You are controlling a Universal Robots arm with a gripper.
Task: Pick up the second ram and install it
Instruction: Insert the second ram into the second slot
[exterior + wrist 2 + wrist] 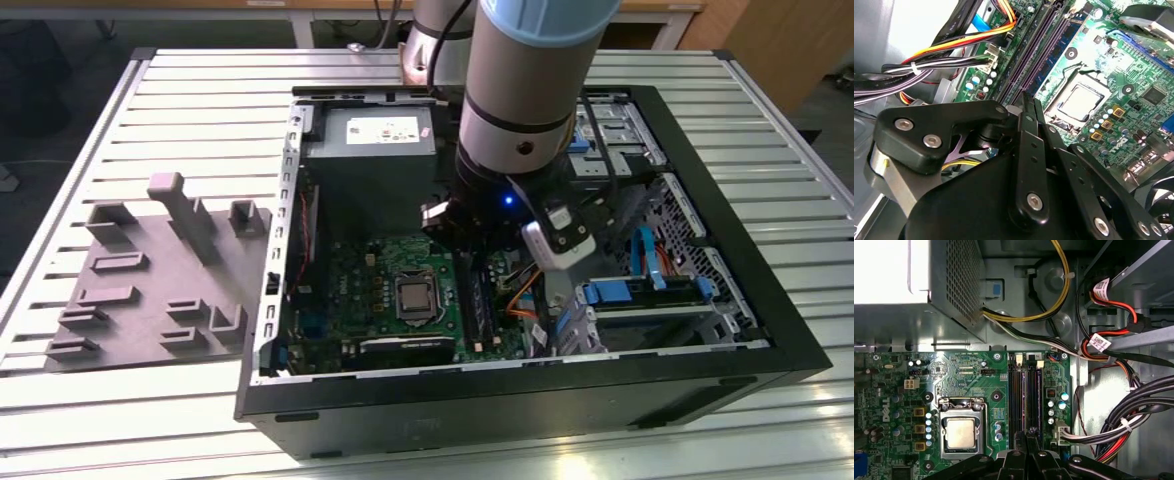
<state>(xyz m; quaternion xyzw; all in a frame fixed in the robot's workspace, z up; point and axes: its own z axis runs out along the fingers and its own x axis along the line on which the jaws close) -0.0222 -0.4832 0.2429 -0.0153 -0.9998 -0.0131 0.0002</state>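
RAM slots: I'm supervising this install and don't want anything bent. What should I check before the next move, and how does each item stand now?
1. End effector over the slots: ok, in both wrist views it sits above one end of them.
2. Ram in the grip: cannot tell.
3. Cables off the slots: ok, the bundle lies beside them, not across.
4. Slot latches open: cannot tell.
5. Case open for the arm: ok, the arm reaches in from above in the exterior view.
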